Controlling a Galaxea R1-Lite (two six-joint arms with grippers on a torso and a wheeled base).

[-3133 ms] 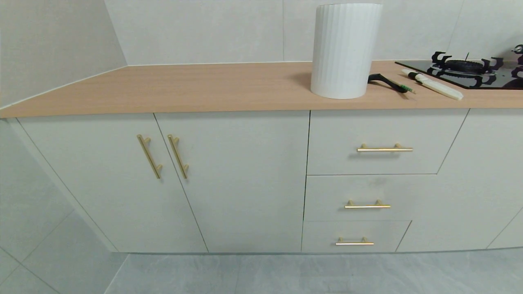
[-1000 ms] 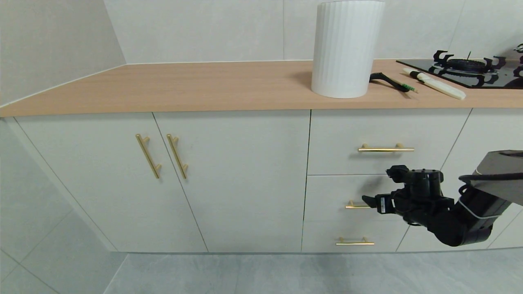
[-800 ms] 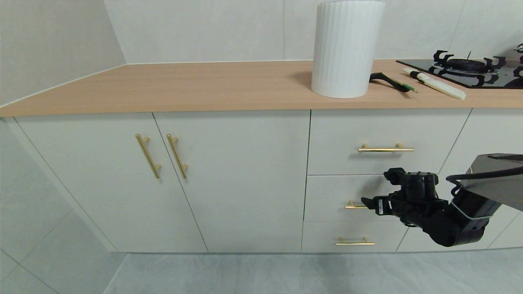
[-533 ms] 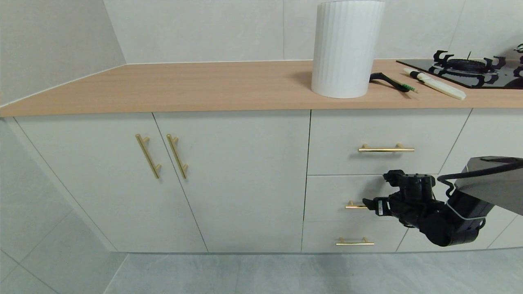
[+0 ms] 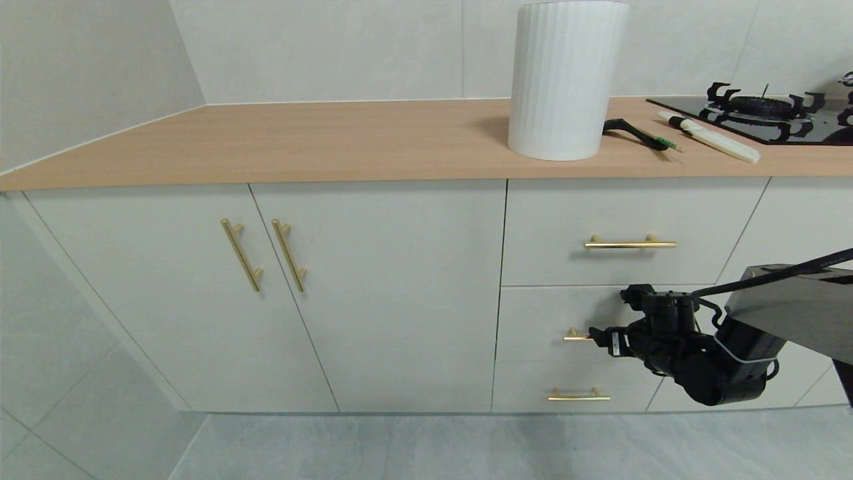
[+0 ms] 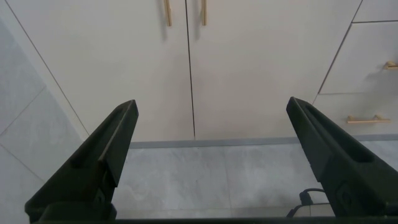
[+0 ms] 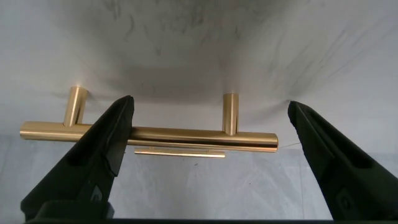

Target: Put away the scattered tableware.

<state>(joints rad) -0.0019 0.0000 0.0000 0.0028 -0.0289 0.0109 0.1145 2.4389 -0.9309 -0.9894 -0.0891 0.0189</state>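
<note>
Tableware [image 5: 708,137] lies on the tabletop [image 5: 333,140]; the step in hand looks like opening the middle drawer [image 5: 533,313].
The white knife [image 5: 723,144] and black-handled utensil [image 5: 633,131] sit at the head view's upper right, beside a ribbed white canister [image 5: 563,80]. At lower right, the right gripper [image 5: 602,333] has its jaws spread wide with the drawer handle [image 7: 149,133] between them, nothing gripped. It likely needs to close, then pull straight out. The left gripper [image 6: 211,158] hangs wide open and empty.

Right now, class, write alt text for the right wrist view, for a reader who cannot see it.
The right claw, open, faces a gold bar handle on a pale drawer front. The handle shows between its dark fingers, not gripped.
</note>
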